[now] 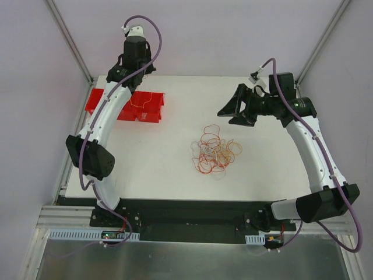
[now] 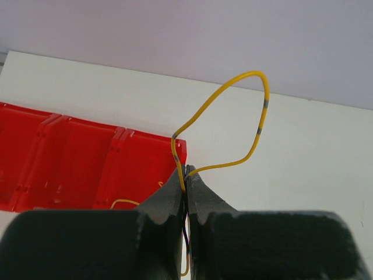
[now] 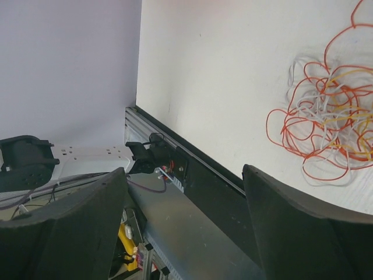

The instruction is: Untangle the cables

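Your left arm (image 1: 109, 112) and right arm (image 1: 312, 146) are white shells between black joint housings. A thick purple cable (image 1: 145, 17) runs along each. The left end effector (image 2: 186, 175) and right end effector (image 3: 183, 175) each carry 2 matte black fingers (image 3: 70, 227), and the left pair's inner edges are toothed.

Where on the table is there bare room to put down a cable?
Bare table between the red bins and the tangle, and along the near edge. Crowded at the tangle and over the bins, where the left gripper holds a yellow cable.
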`<action>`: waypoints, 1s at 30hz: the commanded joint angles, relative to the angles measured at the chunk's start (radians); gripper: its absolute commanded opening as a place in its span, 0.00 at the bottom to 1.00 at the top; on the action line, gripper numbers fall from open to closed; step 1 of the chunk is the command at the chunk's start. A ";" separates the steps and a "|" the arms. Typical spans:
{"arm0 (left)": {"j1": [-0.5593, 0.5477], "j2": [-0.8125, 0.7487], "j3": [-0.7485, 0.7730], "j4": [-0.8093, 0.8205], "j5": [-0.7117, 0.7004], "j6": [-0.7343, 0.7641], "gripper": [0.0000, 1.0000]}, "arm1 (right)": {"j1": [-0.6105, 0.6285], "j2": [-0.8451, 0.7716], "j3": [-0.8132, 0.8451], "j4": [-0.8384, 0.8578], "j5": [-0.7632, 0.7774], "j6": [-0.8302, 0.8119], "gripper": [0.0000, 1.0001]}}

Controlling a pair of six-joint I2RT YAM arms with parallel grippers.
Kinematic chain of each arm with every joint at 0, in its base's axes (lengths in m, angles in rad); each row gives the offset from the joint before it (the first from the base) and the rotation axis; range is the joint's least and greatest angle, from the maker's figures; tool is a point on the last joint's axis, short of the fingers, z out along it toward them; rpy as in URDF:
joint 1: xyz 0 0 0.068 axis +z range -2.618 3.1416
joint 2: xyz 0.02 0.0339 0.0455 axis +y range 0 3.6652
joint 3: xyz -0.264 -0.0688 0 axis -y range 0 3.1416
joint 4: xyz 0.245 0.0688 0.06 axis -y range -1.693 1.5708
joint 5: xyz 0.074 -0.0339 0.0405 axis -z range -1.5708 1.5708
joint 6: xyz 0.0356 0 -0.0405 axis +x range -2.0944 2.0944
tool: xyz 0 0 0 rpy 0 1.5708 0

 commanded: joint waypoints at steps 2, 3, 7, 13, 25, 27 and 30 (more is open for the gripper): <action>0.089 0.141 0.124 0.017 0.064 -0.022 0.00 | -0.026 0.044 0.104 -0.028 -0.019 -0.066 0.82; 0.104 0.165 0.131 0.017 0.090 -0.044 0.00 | -0.035 0.048 0.103 -0.030 -0.016 -0.063 0.82; 0.138 0.238 0.130 0.020 0.165 -0.120 0.00 | -0.057 0.046 0.077 -0.033 -0.018 -0.059 0.82; 0.140 0.331 0.045 0.045 0.282 -0.176 0.00 | -0.087 0.066 0.081 -0.036 -0.019 -0.056 0.82; 0.159 0.445 -0.007 0.048 0.393 -0.291 0.00 | -0.087 0.071 0.072 -0.034 -0.022 -0.051 0.82; 0.175 0.456 -0.008 0.036 0.423 -0.294 0.00 | -0.089 0.071 0.069 -0.036 -0.025 -0.048 0.81; 0.196 0.425 -0.057 0.031 0.400 -0.338 0.00 | -0.087 0.071 0.074 -0.037 -0.027 -0.045 0.81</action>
